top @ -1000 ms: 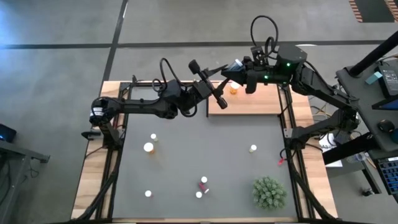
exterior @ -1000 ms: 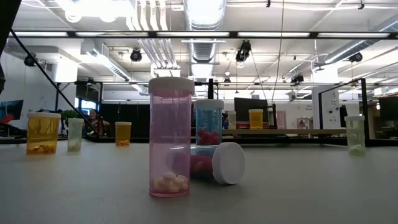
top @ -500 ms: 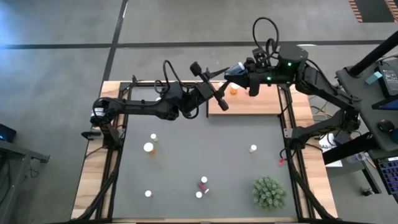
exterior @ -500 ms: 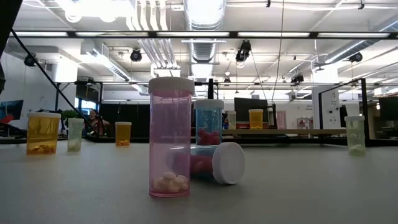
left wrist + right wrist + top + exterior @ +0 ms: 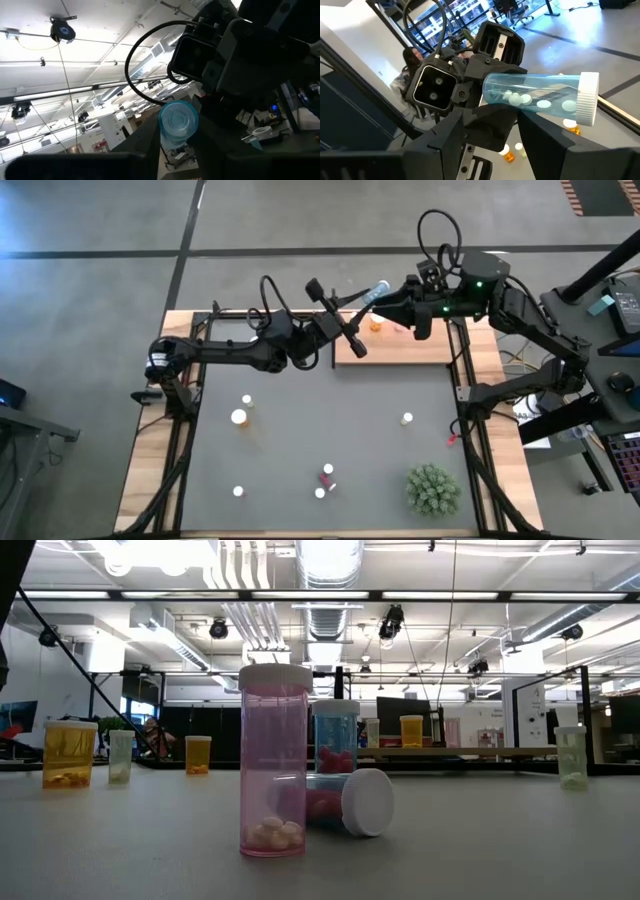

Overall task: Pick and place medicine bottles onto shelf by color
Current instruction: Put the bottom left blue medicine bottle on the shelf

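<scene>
Dark matting covers the table below; just above the shelf (image 5: 400, 345) a handover is under way — the left gripper (image 5: 362, 305) pinches a pale-blue bottle (image 5: 375, 291) while the right gripper (image 5: 395, 298), fingers parted, lets go. Next, judging by colour, it needs placing beside its match.

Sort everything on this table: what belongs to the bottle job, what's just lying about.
Job:
- pale blue bottle, in the left gripper
- right gripper, open beside it
- shelf
- orange bottle on the shelf
- pink bottle, upright on the mat
- white-capped bottle on the mat

Lying about:
- spiky green plant
</scene>
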